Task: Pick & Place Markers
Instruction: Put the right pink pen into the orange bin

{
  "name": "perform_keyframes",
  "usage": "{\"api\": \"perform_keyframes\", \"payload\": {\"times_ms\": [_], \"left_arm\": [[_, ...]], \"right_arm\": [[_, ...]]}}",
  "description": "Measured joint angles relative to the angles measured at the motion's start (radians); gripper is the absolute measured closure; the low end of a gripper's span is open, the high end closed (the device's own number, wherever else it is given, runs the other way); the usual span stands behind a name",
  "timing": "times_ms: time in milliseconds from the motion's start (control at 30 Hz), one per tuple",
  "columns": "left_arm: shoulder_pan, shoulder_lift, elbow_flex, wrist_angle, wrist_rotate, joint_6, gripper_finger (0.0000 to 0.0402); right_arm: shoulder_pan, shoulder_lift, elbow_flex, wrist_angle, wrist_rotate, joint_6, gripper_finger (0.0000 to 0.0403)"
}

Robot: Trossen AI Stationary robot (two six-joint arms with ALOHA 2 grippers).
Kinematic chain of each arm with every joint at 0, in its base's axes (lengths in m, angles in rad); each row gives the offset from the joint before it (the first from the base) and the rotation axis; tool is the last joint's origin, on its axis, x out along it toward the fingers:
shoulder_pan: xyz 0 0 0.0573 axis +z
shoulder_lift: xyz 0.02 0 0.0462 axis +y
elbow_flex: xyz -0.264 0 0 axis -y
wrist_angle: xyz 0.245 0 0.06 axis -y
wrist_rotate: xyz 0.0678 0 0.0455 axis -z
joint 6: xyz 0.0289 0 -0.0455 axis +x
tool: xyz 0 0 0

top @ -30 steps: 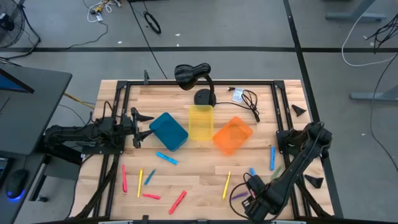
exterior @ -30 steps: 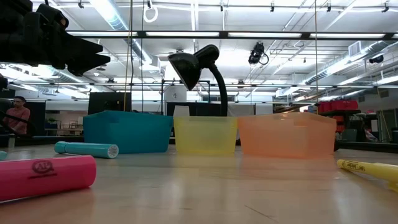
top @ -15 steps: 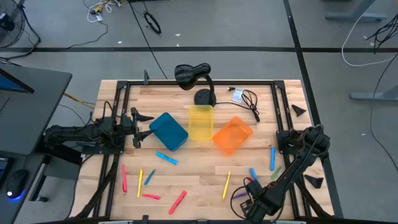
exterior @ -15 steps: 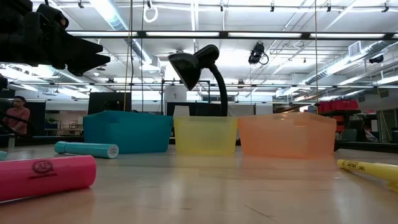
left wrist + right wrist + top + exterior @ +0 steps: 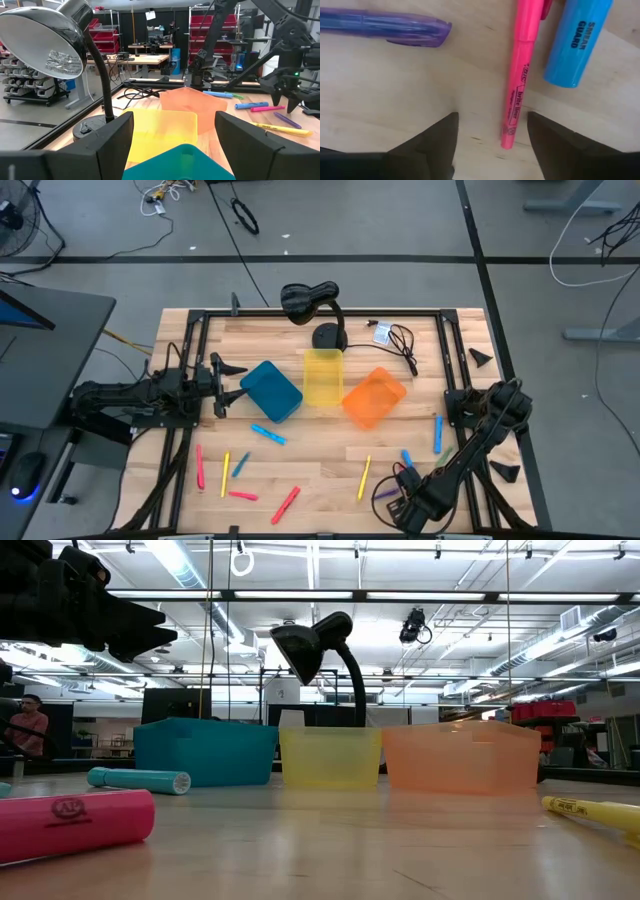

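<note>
Since the earlier frames only the right arm has shifted slightly, its wrist easing low at the desk's (image 5: 330,455) front right corner; nothing else has moved. The left arm waits at the left edge, its left gripper (image 5: 228,370) released and spread wide, pointing at the blue bin (image 5: 271,391). That bin stands mid-desk in a row with the yellow bin (image 5: 323,376) and the orange bin (image 5: 374,396), and a black desk lamp (image 5: 310,302) rises just behind them toward the back edge. The right gripper (image 5: 490,137) hangs right over the wood, its fingers (image 5: 427,142) parted and holding nothing, with the tip of a pink highlighter (image 5: 519,75) lying between them, flat on the wood. A blue marker (image 5: 577,40) lies just beside the pink one, and a purple marker (image 5: 385,27) lies apart on the other side. The other markers are strewn along the front half: a red-pink one (image 5: 199,466) and a yellow one (image 5: 225,474) near the front left corner, a blue one (image 5: 268,434) in front of the blue bin, another red-pink one (image 5: 286,503) by the front edge, a yellow one (image 5: 364,477) right of centre, and a blue one (image 5: 438,433) toward the right edge.
</note>
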Motion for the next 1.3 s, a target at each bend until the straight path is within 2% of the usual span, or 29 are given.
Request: {"api": "perform_keyframes", "payload": {"times_ms": [367, 733, 1100, 1300], "left_arm": [[0.0, 0.0, 0.0, 0.0, 0.0, 0.0, 0.0115], [0.0, 0.0, 0.0, 0.0, 0.0, 0.0, 0.0115], [0.0, 0.0, 0.0, 0.0, 0.0, 0.0, 0.0115], [0.0, 0.0, 0.0, 0.0, 0.0, 0.0, 0.0115]], "right_arm": [[0.0, 0.003, -0.009, 0.037, 0.0, 0.062, 0.0287], [0.0, 0.004, -0.009, 0.039, 0.0, 0.106, 0.038], [0.0, -0.024, -0.01, 0.021, 0.021, 0.137, 0.0386], [-0.001, -0.086, -0.015, -0.091, 0.054, 0.118, 0.0386]]}}
